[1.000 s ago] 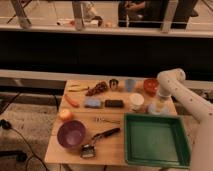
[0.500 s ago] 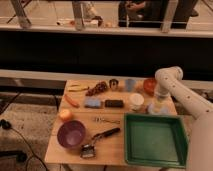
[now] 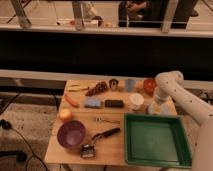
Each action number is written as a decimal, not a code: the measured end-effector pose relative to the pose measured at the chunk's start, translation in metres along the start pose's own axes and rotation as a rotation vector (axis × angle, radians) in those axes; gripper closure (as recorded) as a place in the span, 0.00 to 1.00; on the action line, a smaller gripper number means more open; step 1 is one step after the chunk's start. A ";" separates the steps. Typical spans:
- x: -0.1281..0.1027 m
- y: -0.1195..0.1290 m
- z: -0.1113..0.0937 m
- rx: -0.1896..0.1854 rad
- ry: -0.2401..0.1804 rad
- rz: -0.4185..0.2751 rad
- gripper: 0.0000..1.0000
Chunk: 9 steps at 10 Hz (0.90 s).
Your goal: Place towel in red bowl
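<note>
- Tabletop (image 3: 117, 150): a light wooden rectangle. It stands on a grey speckled floor (image 3: 27, 125).
- Room: a pale ledge (image 3: 35, 75) runs behind the tabletop, with a broad dark band (image 3: 100, 52) above it. Above the band is a railing with upright posts (image 3: 78, 15). A seated person (image 3: 131, 11) is partly in view beyond the railing. A black cable (image 3: 15, 135) lies on the floor at the left.
- Arm (image 3: 172, 82): white. It enters from the right edge, bends over the far right corner of the tabletop and points down.
- End effector (image 3: 159, 101): low over the right side of the tabletop, directly at the towel. Whether it is apart, together or clamped on anything cannot be told.
- Towel (image 3: 157, 109): a pale patch on the tabletop under the end effector. It lies between the white cup (image 3: 136, 100) and the right edge, just behind the far rim of the green tray (image 3: 156, 159).
- Red bowl (image 3: 148, 85): at the far right corner, just behind the towel and beside the arm. The towel is not in it.
- Far row: a blue cup (image 3: 130, 84) and a metal cup (image 3: 114, 83) stand left of the red bowl.
- Middle row: a carrot (image 3: 71, 100), a blue sponge (image 3: 92, 103) and a dark block (image 3: 114, 103).
- Near left: a purple bowl (image 3: 70, 134), with a brush (image 3: 101, 136) beside it.
</note>
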 end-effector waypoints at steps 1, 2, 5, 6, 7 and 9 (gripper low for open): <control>-0.002 0.002 0.003 0.001 -0.008 -0.002 0.20; -0.003 0.004 0.006 -0.002 -0.013 0.000 0.20; 0.001 0.001 0.013 -0.038 -0.033 0.006 0.20; 0.003 -0.002 0.017 -0.061 -0.041 0.008 0.20; 0.005 -0.004 0.019 -0.076 -0.046 0.011 0.21; 0.013 -0.007 0.025 -0.104 -0.054 0.018 0.36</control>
